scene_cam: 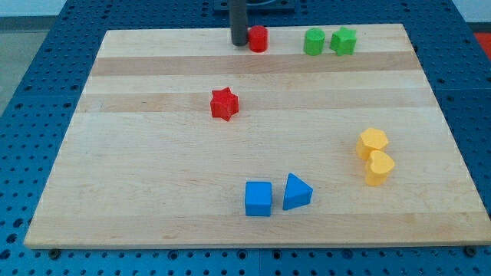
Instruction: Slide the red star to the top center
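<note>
The red star lies on the wooden board, a little left of centre in the upper half. My tip stands at the view's top centre, touching or just left of a red cylinder. The tip is well above the red star and slightly to its right, with bare board between them.
A green cylinder and a green star-like block sit at the top right. Two yellow blocks lie at the right. A blue cube and a blue triangle lie at the bottom centre.
</note>
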`<move>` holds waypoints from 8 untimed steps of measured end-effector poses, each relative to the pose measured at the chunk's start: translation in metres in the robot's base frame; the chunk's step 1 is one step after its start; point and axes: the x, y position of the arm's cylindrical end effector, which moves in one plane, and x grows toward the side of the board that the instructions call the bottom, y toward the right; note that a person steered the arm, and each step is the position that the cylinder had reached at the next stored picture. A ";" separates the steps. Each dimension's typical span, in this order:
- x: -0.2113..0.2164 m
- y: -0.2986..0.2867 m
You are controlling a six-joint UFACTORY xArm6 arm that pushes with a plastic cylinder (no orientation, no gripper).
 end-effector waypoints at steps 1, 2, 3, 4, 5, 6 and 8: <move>0.000 0.014; 0.025 -0.028; 0.114 -0.005; 0.194 0.057; 0.200 -0.027; 0.130 -0.060; 0.074 -0.068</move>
